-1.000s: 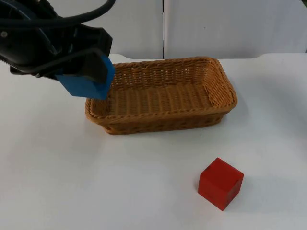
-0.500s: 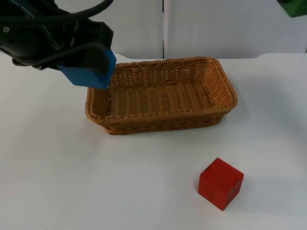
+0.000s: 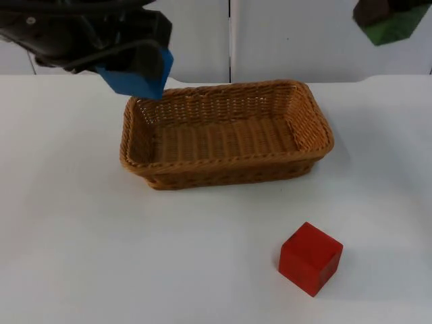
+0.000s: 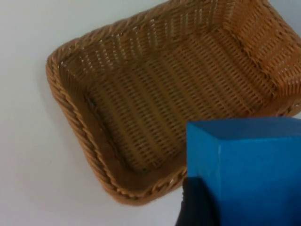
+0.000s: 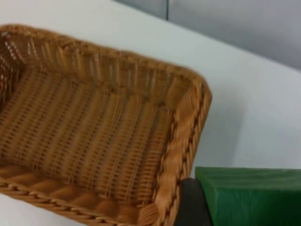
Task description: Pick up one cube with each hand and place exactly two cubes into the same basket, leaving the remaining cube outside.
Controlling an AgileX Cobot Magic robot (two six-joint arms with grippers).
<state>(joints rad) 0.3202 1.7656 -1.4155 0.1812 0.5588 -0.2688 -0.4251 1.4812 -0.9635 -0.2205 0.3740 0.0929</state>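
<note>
My left gripper [image 3: 135, 71] is shut on a blue cube [image 3: 137, 75], held in the air above the far left corner of the wicker basket [image 3: 226, 172]. In the left wrist view the blue cube [image 4: 247, 169] hangs over the basket's rim [image 4: 70, 113]. My right gripper [image 3: 388, 20] is shut on a green cube [image 3: 395, 27], high at the far right, beyond the basket. In the right wrist view the green cube [image 5: 254, 195] sits beside the basket's corner [image 5: 188, 122]. A red cube [image 3: 310, 258] rests on the table in front of the basket, to the right.
The white table [image 3: 88, 243] meets a grey partition wall [image 3: 304, 40] behind the basket. The basket's floor [image 3: 223, 138] holds nothing.
The left gripper rose and shifted right and farther back with the blue cube, toward the basket's far left corner. The right gripper with the green cube came further into view at the upper right.
</note>
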